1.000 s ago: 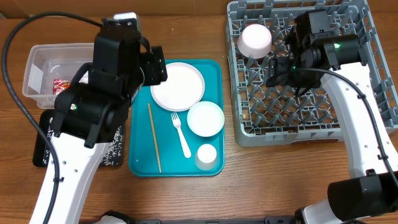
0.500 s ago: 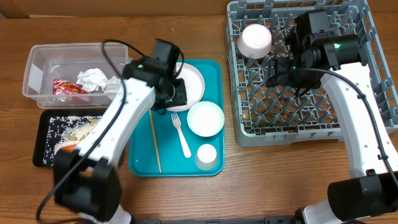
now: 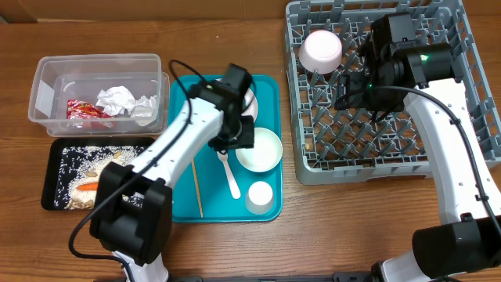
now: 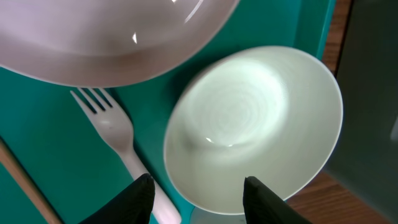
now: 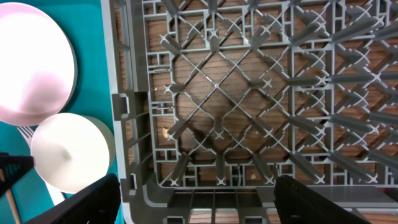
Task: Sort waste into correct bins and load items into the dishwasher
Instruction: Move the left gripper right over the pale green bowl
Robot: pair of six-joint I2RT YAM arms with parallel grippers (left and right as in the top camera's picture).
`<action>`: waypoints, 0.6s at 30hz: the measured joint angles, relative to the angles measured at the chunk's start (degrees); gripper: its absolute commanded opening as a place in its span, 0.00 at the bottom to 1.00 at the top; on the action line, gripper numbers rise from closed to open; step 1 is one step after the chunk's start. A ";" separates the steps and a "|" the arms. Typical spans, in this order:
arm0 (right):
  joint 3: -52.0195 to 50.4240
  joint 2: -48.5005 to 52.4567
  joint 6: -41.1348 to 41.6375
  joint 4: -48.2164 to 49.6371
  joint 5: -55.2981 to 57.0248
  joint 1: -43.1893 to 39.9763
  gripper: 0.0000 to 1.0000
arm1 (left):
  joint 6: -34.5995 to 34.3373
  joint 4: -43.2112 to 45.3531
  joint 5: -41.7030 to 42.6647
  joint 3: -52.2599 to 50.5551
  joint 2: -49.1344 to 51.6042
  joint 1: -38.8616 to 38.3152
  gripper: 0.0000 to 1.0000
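Bowl (image 4: 249,124) sat just beneath the spread left tool (image 4: 198,186), rim seemingly lined up for pinching; right tool (image 5: 196,202) gaped empty.

Teal rectangular serving tray (image 3: 213,197) with raised rim and rounded corners, lying flat left of centre on the worktop (image 3: 329,235), its long sides running front to back, brown wood-grain worktop beneath and around it, darker streaks along the grain
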 measured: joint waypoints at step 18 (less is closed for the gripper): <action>0.00 0.00 0.00 -0.33 0.02 0.00 0.82 | -1.33 4.61 -8.55 -5.35 0.02 -2.36 0.51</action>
